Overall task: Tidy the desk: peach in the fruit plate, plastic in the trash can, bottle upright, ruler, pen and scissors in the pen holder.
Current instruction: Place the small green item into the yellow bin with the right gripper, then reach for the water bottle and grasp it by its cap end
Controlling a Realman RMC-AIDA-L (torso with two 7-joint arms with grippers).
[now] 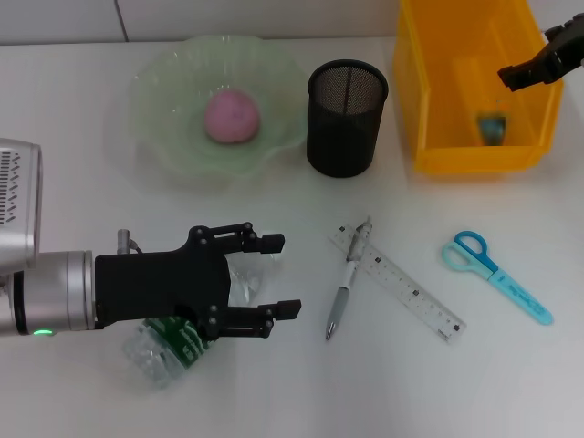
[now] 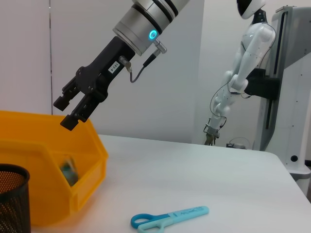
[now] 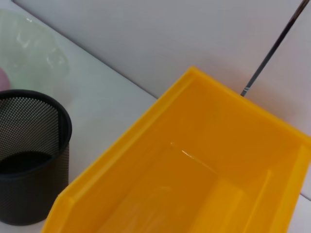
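Left pincer (image 1: 278,276) spread above bottle (image 1: 169,342)

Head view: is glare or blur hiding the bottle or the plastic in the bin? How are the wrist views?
Head view: even light, soft shadows; the clear bottle is mostly covered by the left pincer, and the plastic in the bin looks smeared. Left wrist view: sharp on the right pincer and scissors. Right wrist view: the bin fills it, slightly soft, with a faint glare streak.

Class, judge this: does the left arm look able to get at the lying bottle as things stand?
Probably yes. The left tool hangs open right above the lying bottle, with nothing between them; the pen and ruler lie clear to the side.
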